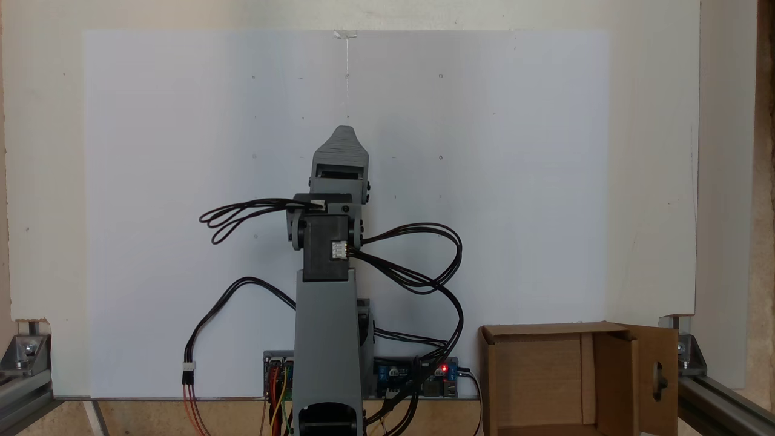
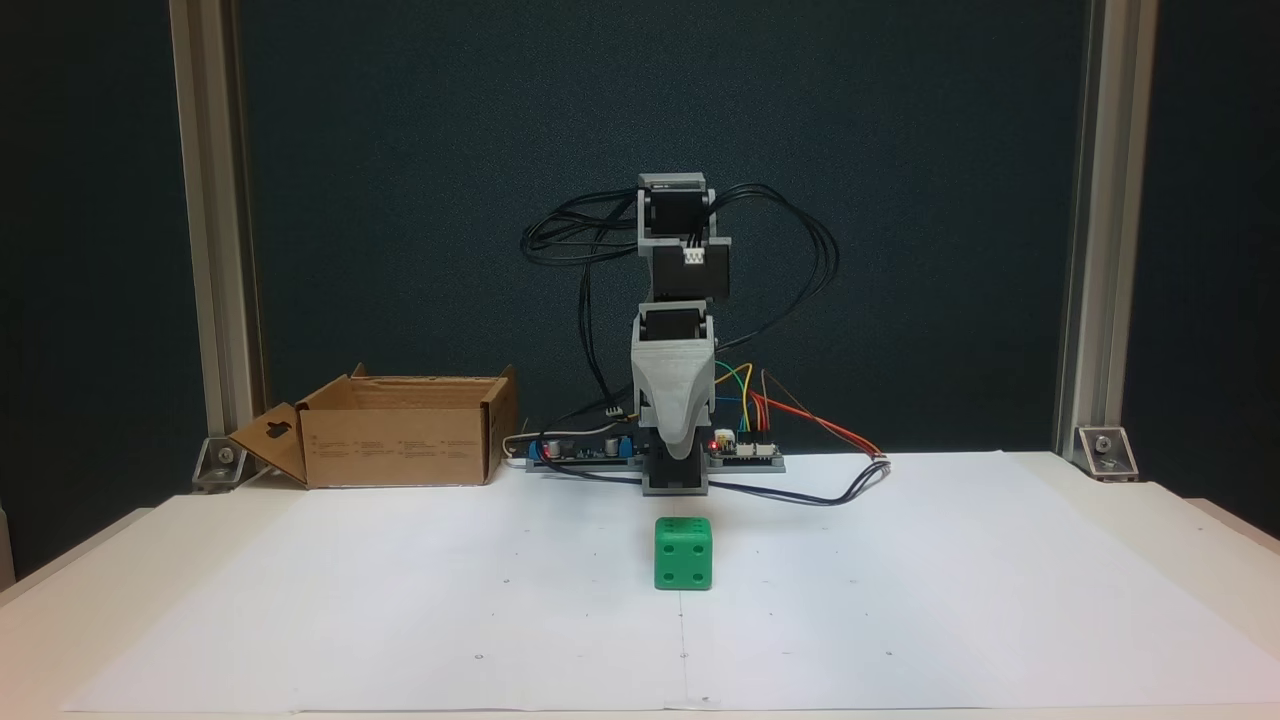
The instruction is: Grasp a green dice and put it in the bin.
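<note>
One bright green dice (image 2: 684,553), rounded corners, four pips facing front, resting on white desk (image 2: 400,620). Gripper (image 2: 679,452) raised behind it, opening impossible to tell.

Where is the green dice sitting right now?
In a fixed view the green dice rests on the white sheet, just in front of the gripper, well right of the bin.

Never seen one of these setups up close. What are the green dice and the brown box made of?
The green dice looks like moulded plastic: uniform bright colour, a slight sheen, rounded corners and sunken round pips. The bin is plain brown cardboard, matte, with creased flaps and a keyhole-shaped cutout in one flap, seen in both fixed views; it is probably corrugated.
</note>
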`<state>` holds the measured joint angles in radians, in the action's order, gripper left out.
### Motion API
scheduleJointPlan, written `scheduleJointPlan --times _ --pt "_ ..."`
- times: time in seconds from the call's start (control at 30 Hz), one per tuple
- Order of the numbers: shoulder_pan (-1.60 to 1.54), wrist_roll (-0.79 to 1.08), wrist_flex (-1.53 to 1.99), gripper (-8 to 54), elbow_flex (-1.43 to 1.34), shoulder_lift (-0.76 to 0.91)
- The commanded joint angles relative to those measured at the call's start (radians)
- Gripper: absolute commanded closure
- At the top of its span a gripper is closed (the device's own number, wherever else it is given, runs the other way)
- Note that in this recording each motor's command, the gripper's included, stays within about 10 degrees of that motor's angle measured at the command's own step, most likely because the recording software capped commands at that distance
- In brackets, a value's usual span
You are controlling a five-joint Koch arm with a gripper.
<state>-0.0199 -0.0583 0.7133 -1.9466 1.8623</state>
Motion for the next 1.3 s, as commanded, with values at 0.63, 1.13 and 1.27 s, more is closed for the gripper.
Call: scheduleJointPlan --times 0.63,1.13,1.27 --pt "-0.012 -0.044 -0.051 2.4 0.057 -0.12" --pt "-0.037 -0.071 -0.11 2.4 0.057 -0.302" --pt "-0.035 -0.072 -0.13 2.5 0.057 -0.341"
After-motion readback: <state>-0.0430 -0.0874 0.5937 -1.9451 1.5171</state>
